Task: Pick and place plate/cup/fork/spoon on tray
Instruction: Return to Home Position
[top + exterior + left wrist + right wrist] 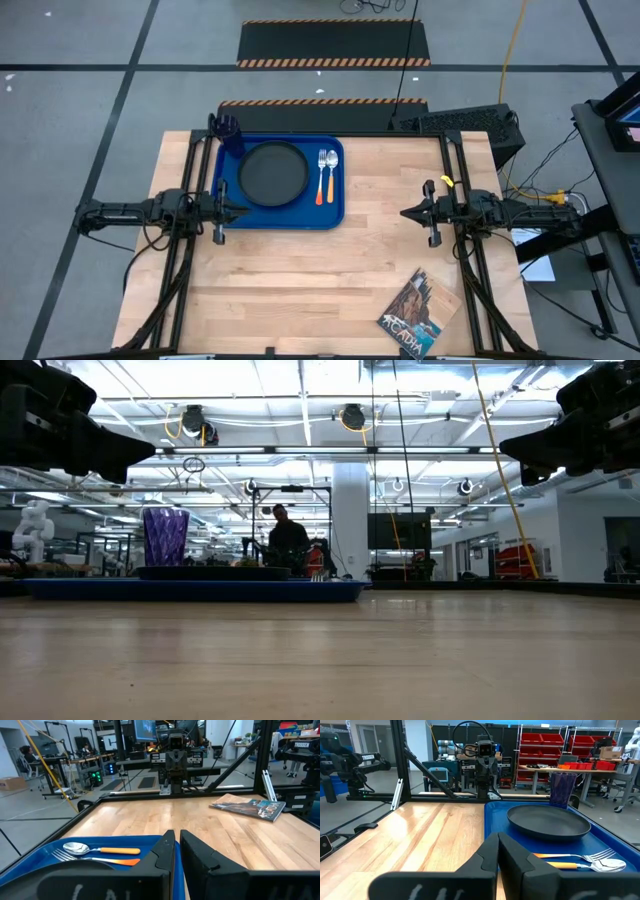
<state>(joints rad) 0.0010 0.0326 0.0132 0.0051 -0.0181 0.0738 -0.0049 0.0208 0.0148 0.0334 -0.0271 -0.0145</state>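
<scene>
Blue tray (281,219) holds black plate (273,172), purple cup (229,138), orange-handled fork (321,180), orange-handled spoon (331,172).

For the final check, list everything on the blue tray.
On the tray: plate, cup in a corner, fork and spoon side by side. Whatever lies under the plate is hidden.

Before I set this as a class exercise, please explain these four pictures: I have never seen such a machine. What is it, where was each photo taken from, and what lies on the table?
It is a robot with two dark arms at a wooden table. One picture looks straight down, one looks level across the tabletop, and two come from cameras on the wrists. The left gripper and the right gripper are shut and hold nothing. The blue tray carries the black plate, the purple cup, the fork and the spoon. A magazine lies off the tray.
</scene>
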